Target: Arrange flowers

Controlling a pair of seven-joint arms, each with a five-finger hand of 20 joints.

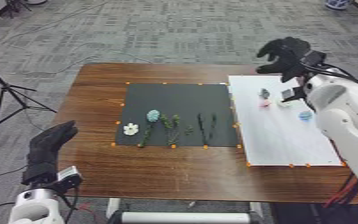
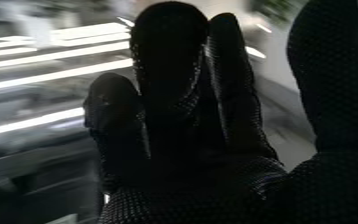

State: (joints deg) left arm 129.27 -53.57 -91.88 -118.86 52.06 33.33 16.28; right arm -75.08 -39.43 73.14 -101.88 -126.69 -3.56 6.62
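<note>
Right hand (image 1: 288,54) near wooden table (image 1: 184,172); gray floor (image 1: 171,30) around.

Prob. a robotics lab: tripod (image 1: 6,88) & cables (image 1: 2,174) on grey patterned carpet (image 1: 184,30).

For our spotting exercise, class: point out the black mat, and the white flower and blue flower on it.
Black mat (image 1: 180,95): head view, bare far part.
White flower (image 1: 131,129): head view, its middle.
Blue flower (image 1: 153,115): head view, its rounded head.

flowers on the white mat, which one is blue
The one farthest right: the blue flower sits apart on the white mat, also closer to the robot's body than the pink flower at the left.
</note>
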